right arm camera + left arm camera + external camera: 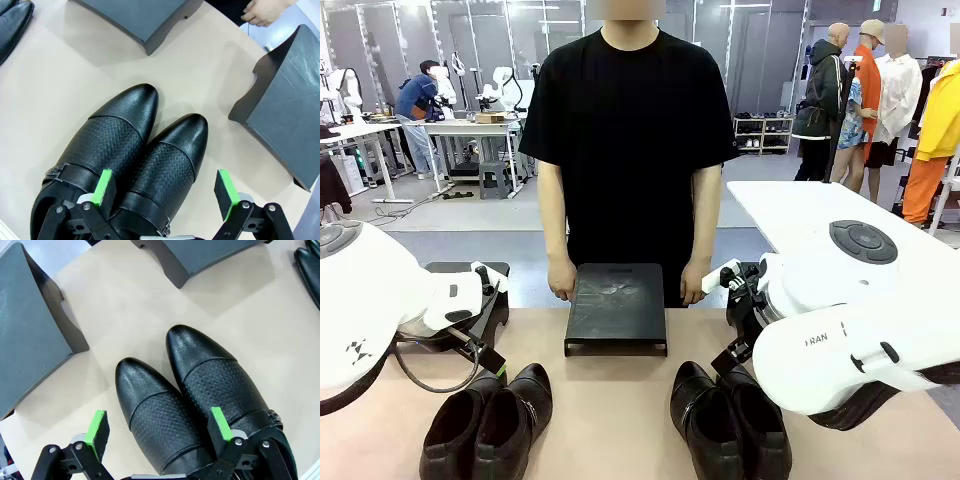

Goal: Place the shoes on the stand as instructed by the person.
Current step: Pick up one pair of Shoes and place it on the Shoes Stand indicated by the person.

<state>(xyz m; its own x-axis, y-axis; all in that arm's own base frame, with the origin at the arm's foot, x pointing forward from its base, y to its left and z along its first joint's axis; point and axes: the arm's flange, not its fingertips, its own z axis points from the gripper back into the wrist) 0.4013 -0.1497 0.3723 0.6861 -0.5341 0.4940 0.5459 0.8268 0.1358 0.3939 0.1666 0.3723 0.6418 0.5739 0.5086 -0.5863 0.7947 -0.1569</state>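
Observation:
Two pairs of glossy black shoes lie on the near part of the tan table, a left pair and a right pair. My left gripper hangs open just above the left pair, its green pads either side of one shoe. Over the right pair my right gripper is open too, straddling the shoe nearer the side stand. The person stands at the far edge with a hand at each side of the dark grey middle stand.
A second grey stand sits at the left behind my left arm, also seen as the stand in the left wrist view. Another stand sits behind the right pair. The person's hand rests beside the middle stand.

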